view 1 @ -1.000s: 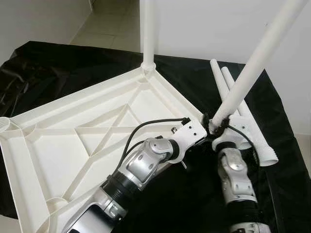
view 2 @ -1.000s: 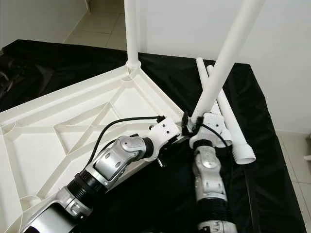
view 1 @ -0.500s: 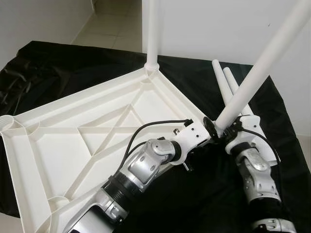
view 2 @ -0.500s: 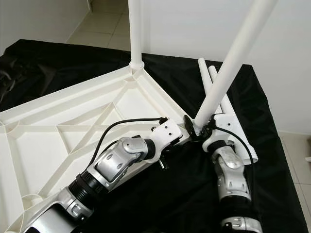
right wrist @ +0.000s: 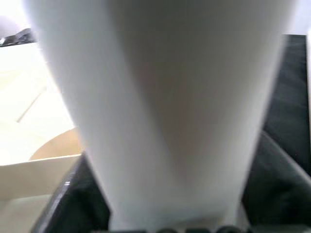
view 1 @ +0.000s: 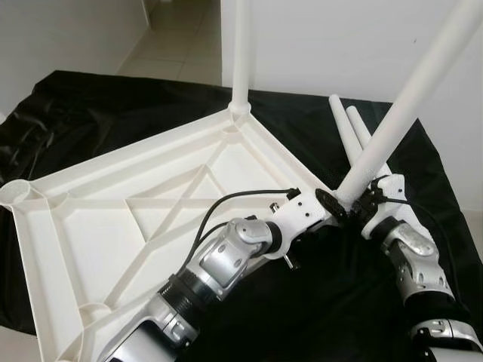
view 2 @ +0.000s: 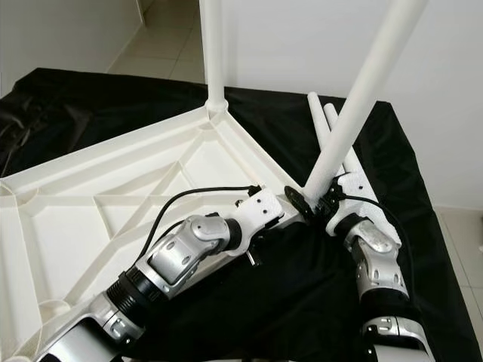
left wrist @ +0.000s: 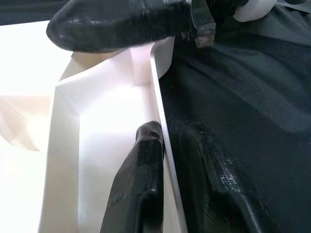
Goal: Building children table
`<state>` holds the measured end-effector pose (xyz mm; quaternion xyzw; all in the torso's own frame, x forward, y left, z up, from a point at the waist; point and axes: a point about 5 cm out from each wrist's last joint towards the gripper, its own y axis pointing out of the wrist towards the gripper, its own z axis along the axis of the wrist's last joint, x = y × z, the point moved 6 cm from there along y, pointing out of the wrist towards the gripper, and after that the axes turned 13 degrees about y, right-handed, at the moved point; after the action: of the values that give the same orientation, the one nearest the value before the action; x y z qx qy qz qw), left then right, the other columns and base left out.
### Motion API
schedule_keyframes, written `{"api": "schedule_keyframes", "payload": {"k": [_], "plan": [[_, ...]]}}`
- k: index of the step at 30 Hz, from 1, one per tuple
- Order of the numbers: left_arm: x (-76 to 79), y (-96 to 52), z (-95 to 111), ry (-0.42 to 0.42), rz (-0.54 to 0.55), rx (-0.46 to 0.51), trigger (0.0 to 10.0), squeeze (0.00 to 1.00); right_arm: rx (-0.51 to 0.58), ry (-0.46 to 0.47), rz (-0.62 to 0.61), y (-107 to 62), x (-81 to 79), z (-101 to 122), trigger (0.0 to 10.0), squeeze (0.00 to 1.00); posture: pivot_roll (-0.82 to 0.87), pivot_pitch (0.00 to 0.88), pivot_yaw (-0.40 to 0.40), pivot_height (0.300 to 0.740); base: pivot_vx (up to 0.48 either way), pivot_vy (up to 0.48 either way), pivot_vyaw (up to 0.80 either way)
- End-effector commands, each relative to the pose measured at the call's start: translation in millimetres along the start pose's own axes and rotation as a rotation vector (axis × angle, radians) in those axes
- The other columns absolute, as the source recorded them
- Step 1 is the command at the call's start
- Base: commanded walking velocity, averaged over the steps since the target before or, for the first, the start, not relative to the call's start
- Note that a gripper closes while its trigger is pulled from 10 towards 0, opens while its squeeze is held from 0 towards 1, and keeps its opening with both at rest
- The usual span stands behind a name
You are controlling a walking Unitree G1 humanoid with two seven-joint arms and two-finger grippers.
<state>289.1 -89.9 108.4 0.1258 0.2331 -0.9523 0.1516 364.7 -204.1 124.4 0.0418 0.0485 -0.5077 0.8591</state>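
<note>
White ribbed tabletop [view 1: 113,219], underside up

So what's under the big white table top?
A black cloth lies under the table top and spreads out past its edges. Whatever the cloth rests on is covered, so I can't tell.

A thick white table leg [right wrist: 170,107] is seen very close and blurred, running from the top edge down through the middle of the frame and narrowing slightly toward the bottom. Dark gripper fingers [right wrist: 272,179] are made out at the lower right and lower left, pressed against either side of the leg. A pale ribbed part of the white tabletop [right wrist: 34,116] is seen at the left of the frame, and black cloth [right wrist: 294,73] is seen at the right edge.
</note>
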Motion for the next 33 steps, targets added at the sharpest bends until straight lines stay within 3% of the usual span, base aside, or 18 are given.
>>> {"api": "schedule_keyframes", "payload": {"k": [1, 12, 13, 14, 20, 22, 24, 31, 33], "plan": [[26.6, 3.9, -25, -0.053, -0.139, -0.075, 10.0, 0.0, 0.006, 0.002, -0.043, -4.8, 12.4, 4, 0.0, 0.0, -0.04, 0.062, 0.017, 0.74, 0.0, 0.0, 0.0], [25.1, 3.5, -25, -0.053, -0.134, -0.077, 10.0, 0.0, 0.007, 0.019, 0.001, -3.9, 8.0, 2, 0.0, 0.0, -0.04, 0.065, 0.017, 0.74, 0.0, 0.0, 0.0], [25.1, 3.5, -25, -0.053, -0.134, -0.077, 10.0, 0.0, 0.002, 0.021, -0.012, -3.0, 8.2, 1, 1.4, 0.0, -0.04, 0.066, 0.018, 0.74, 0.0, 0.0, 0.0], [25.0, 3.6, -25, -0.053, -0.134, -0.077, 10.0, 0.0, 0.0, 0.019, -0.031, -1.0, 8.2, -1, 10.0, 0.0, -0.04, 0.067, 0.016, 0.74, 0.0, 0.0, 0.0], [25.0, 3.8, -25, -0.054, -0.134, -0.077, 10.0, 0.0, -0.014, 0.018, -0.095, 6.0, 6.7, -7, 10.0, 0.0, -0.04, 0.068, 0.015, 0.74, 0.0, 0.0, 0.0], [24.6, 3.9, -25, -0.054, -0.131, -0.077, 10.0, 0.0, -0.008, 0.013, -0.179, 12.5, 4.2, -11, 10.0, 0.0, -0.04, 0.07, 0.011, 0.74, 0.0, 0.0, 0.0], [23.9, 3.8, -25, -0.055, -0.128, -0.078, 10.0, 0.0, 0.016, 0.015, -0.234, 18.0, -1.7, -10, 10.0, 0.0, -0.04, 0.071, 0.011, 0.74, 0.0, 0.0, 0.0], [23.8, 3.6, -25, -0.055, -0.128, -0.079, 10.0, 0.0, 0.042, 0.009, -0.258, 23.5, -11.2, -7, 10.0, 0.0, -0.04, 0.073, 0.012, 0.74, 0.0, 0.0, 0.0], [24.0, 3.5, -26, -0.054, -0.13, -0.08, 10.0, 0.0, 0.084, 0.035, -0.329, 28.7, -15.0, -1, 10.0, 0.0, -0.04, 0.074, 0.011, 0.74, 0.0, 0.0, 0.0]]}}
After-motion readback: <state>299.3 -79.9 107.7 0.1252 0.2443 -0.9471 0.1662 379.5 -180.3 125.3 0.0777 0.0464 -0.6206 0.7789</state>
